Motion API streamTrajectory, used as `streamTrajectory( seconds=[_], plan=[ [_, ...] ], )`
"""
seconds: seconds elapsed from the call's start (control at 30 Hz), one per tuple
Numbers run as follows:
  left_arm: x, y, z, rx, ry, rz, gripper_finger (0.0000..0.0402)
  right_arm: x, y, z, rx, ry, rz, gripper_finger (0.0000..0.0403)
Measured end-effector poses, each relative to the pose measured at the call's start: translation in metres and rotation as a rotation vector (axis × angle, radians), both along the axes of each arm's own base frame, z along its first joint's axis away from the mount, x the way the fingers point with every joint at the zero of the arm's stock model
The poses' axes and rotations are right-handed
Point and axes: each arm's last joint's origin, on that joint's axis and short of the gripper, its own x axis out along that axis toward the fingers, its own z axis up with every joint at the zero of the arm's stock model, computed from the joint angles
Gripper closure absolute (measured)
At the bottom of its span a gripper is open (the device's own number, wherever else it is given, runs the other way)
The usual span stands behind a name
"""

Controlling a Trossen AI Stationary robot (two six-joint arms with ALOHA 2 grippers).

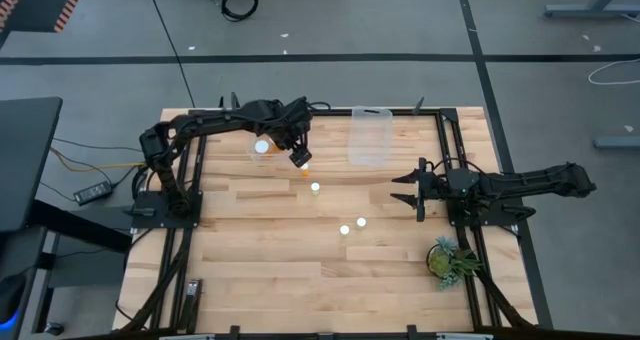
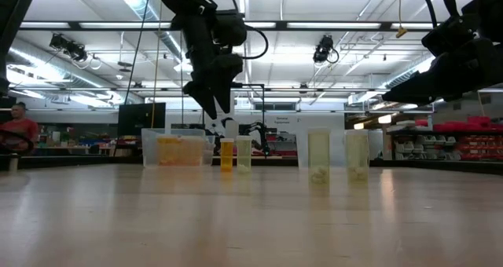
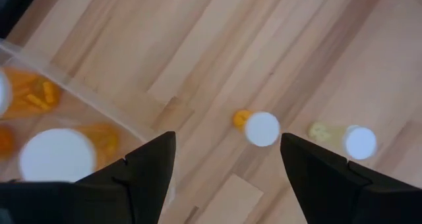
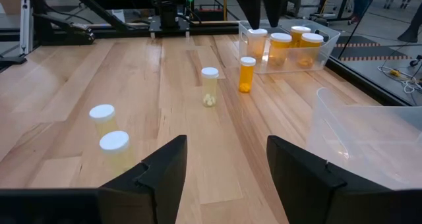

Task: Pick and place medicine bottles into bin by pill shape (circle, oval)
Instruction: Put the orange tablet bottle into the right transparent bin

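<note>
A pale wooden counter carries the scene, with two clear bins at its far edge: an empty bin near the middle and a second bin to its left that holds several orange, white-capped bottles. The left arm reaches over the counter's far side, its left tool hanging with fingers spread and nothing between them, above an orange bottle that stands upright just beside the filled bin. The right arm lies low along the counter's right side, its right tool open and empty, pointing toward the centre. Three paler bottles stand apart on open wood: one near the orange bottle and a close pair nearer the middle. A small green plant sits at the right front.
</note>
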Motion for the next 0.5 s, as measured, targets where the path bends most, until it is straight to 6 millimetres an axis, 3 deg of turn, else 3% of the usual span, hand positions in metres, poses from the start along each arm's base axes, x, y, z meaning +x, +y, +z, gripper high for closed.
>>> streamTrajectory(
  seconds=[0.5],
  plan=[
    [0.011, -0.016, 0.002, 0.046, -0.026, -0.05, 0.0118, 0.0, 0.0, 0.0, 0.0, 0.0, 0.0, 0.0187]
  ],
)
